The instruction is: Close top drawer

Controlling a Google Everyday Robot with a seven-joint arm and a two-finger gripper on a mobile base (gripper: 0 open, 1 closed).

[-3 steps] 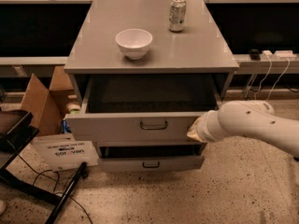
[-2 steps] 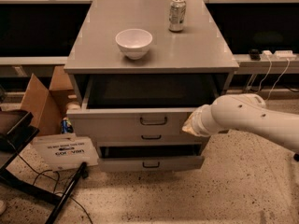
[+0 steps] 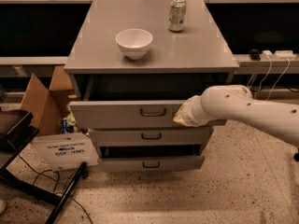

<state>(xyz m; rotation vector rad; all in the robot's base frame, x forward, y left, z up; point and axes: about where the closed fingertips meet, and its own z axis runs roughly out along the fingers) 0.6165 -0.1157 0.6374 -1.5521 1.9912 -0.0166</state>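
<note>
The top drawer (image 3: 117,114) of the grey cabinet stands partly pulled out, with a dark gap above its tall flat front. Its small dark loop handle (image 3: 153,112) sits at the front's centre. My white arm reaches in from the right. The gripper (image 3: 180,116), wrapped in a pale cover, rests against the drawer front just right of the handle. The right end of the drawer front is hidden behind the arm.
Below are a middle drawer (image 3: 149,136) and a bottom drawer (image 3: 150,163), the bottom one slightly out. A white bowl (image 3: 134,42) and a soda can (image 3: 177,14) stand on the cabinet top (image 3: 201,50). A cardboard box (image 3: 39,101), a sign (image 3: 65,150) and black stand legs (image 3: 28,190) lie at the left.
The gripper has moved left along the drawer front toward the handle and pushed in. The top drawer has slid back toward the cabinet and sticks out less.
</note>
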